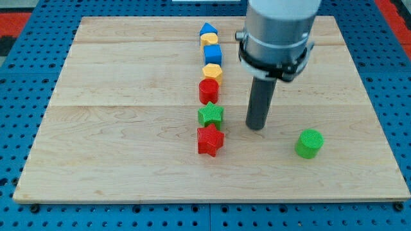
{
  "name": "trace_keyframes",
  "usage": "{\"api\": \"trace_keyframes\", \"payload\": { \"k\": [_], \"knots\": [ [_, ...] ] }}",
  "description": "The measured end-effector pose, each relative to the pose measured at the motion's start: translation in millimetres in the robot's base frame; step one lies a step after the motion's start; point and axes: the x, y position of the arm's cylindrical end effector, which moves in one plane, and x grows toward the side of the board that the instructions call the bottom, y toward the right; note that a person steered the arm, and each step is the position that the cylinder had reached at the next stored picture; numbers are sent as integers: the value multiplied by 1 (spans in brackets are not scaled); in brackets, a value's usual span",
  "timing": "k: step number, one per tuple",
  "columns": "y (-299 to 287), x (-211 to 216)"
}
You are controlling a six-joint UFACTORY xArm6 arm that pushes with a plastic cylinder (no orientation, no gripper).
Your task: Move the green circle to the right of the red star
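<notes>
— What are you looking at on the bench?

— You have a pale wooden board (128, 160) lying on a blue perforated table (26, 64), with a strip of red at the view's top corners.

— And the arm?

— It comes down from the view's top, a grey cylinder ending in a straight dark rod held upright. My tip (256, 128) rests on the board, just right of the green star (210, 115), touching no block. It has no jaws and holds nothing.

— The blocks?

— You see a column: blue triangle-like block (207, 29), yellow block (209, 40), blue cube (212, 53), yellow hexagon (212, 72), red cylinder (208, 90), the green star, then the red star (210, 140). The green circle (309, 142) stands well right of the red star, lower right of my tip.
</notes>
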Motion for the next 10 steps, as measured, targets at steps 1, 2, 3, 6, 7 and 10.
{"api": "trace_keyframes", "payload": {
  "k": [1,2,3,6,7,10],
  "knots": [
    [59,-4],
    [111,7],
    [130,12],
    [97,54],
    [53,58],
    [10,58]
  ]
}}
